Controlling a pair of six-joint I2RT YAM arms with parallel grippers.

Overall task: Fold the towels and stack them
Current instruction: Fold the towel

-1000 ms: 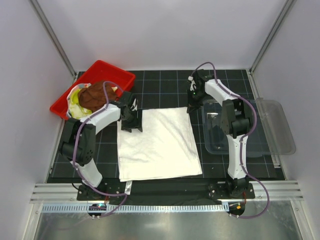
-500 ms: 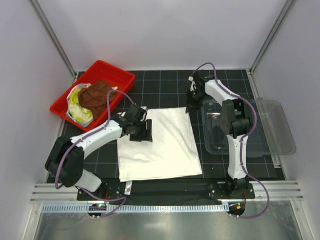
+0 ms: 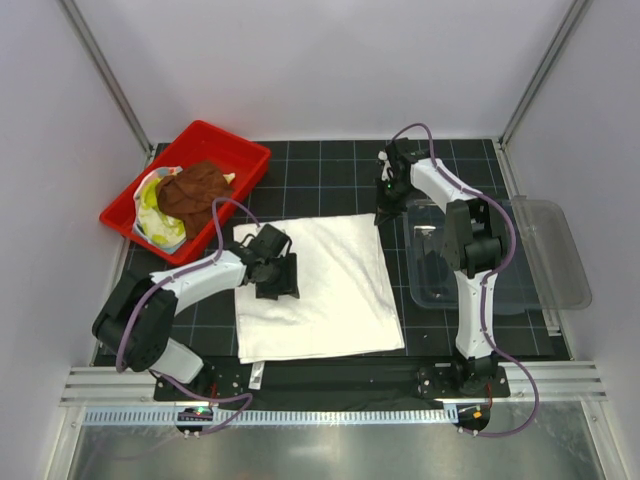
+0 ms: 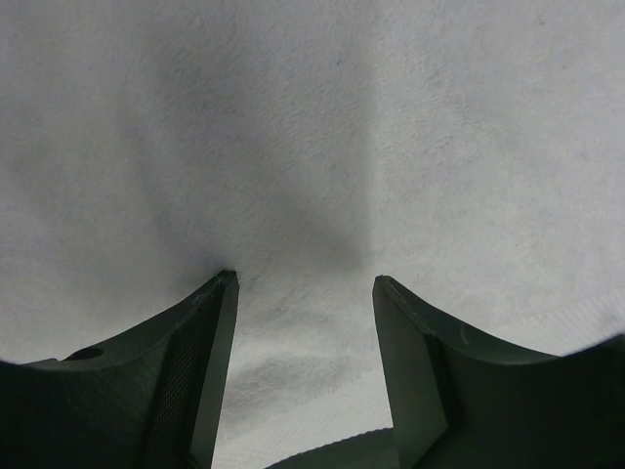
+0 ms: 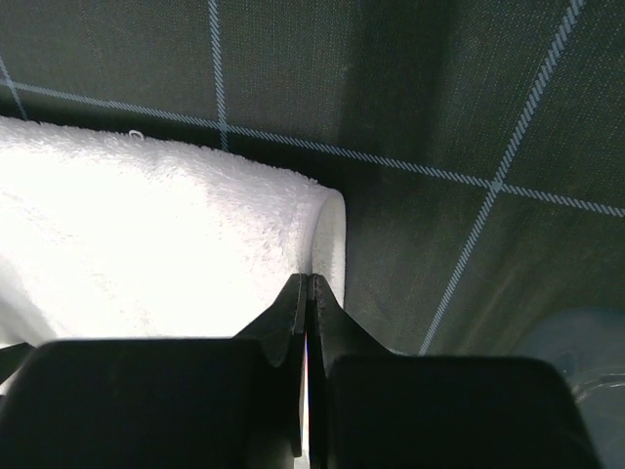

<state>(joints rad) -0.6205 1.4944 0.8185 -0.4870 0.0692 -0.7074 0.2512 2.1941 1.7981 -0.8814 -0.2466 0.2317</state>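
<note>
A large white towel (image 3: pixel 315 285) lies spread flat at the middle of the dark gridded tabletop (image 3: pixel 330 175). The left end effector (image 4: pixel 303 283) is released, jaws wide, with its tips resting on the cloth left of its middle. The right end effector (image 5: pixel 305 288) is clenched tight at the towel's far-right corner. Its jaws meet right at the rolled edge, and it cannot be told whether any cloth sits between them. A brown towel (image 3: pixel 195 190) is heaped over a yellow-green one (image 3: pixel 152 208) in the red tray (image 3: pixel 225 140), far left.

Likely risks: the right jaws may have closed beside the corner, so a lift would come up empty. A thin pinch could slip mid-fold. With only one corner held, the fold would drag skewed — bunching the towel.
</note>
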